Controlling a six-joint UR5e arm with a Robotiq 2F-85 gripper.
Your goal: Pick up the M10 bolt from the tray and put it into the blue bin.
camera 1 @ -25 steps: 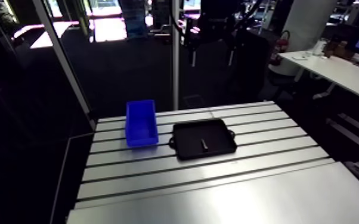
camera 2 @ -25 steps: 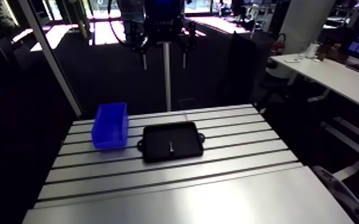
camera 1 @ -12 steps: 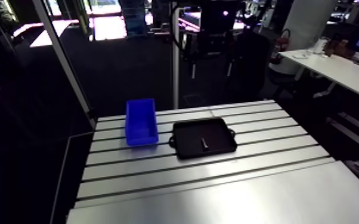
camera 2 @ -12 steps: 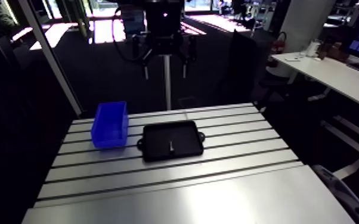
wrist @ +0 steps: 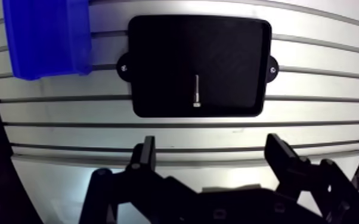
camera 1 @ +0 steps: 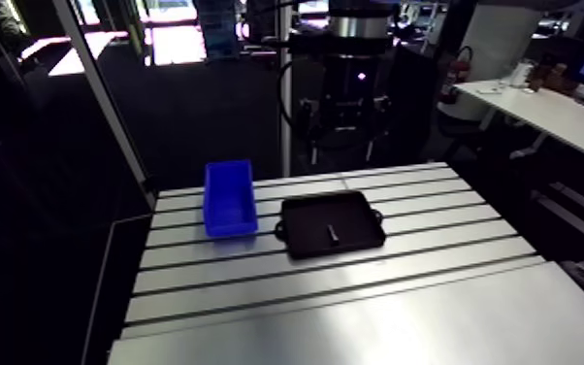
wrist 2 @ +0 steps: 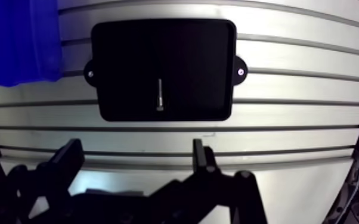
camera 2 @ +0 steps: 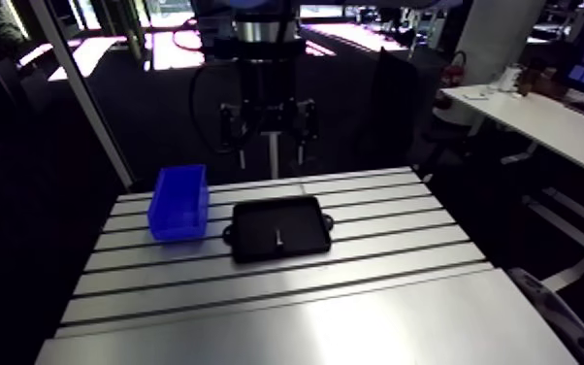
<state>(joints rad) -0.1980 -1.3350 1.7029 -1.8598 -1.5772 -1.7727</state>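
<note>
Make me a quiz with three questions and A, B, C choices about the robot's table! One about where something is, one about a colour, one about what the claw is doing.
1. Where does the bolt lie?
A. in the black tray
B. on the floor
C. on a shelf

2. What colour is the bin beside the tray?
A. red
B. green
C. blue

3. What is the claw doing?
A. it is shut on the bolt
B. it is open and holds nothing
C. it is shut on the bin

Answers:
1. A, the bolt shows as a small pale stick on the tray's dark floor.
2. C, its walls are bright blue.
3. B, in the wrist view its fingers stand wide apart with nothing between them.
</note>
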